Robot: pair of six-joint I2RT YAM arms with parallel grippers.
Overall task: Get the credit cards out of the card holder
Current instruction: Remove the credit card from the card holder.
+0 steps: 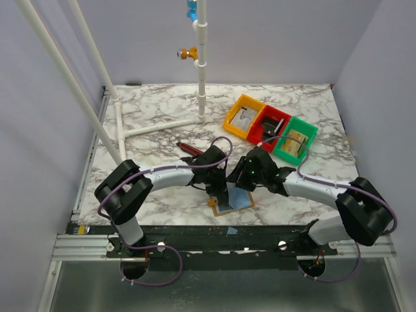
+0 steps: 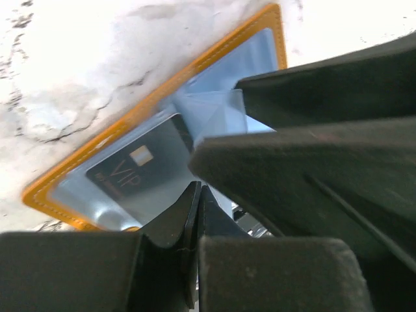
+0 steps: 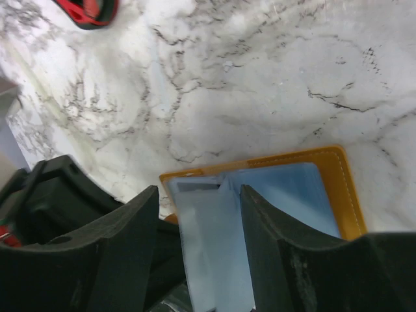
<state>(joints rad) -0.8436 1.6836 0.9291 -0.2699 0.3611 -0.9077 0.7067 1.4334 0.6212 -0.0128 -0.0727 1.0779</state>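
The orange card holder (image 1: 229,203) lies open on the marble table near the front edge, its clear blue sleeves fanned up. In the left wrist view the holder (image 2: 97,153) shows a dark VIP card (image 2: 130,172) inside a sleeve. My left gripper (image 1: 218,190) is shut, its tips (image 2: 195,190) over that sleeve; I cannot tell if anything thin is pinched. My right gripper (image 1: 244,181) is open, and its fingers (image 3: 130,240) straddle a raised blue sleeve (image 3: 214,253) of the holder (image 3: 338,175). Both right fingers cross the left wrist view.
Yellow (image 1: 244,117), red (image 1: 271,127) and green (image 1: 296,140) bins stand at the back right, with items inside. A red and black tool (image 1: 190,148) lies behind the left gripper, also in the right wrist view (image 3: 91,10). A white pipe frame (image 1: 202,78) stands at the back left.
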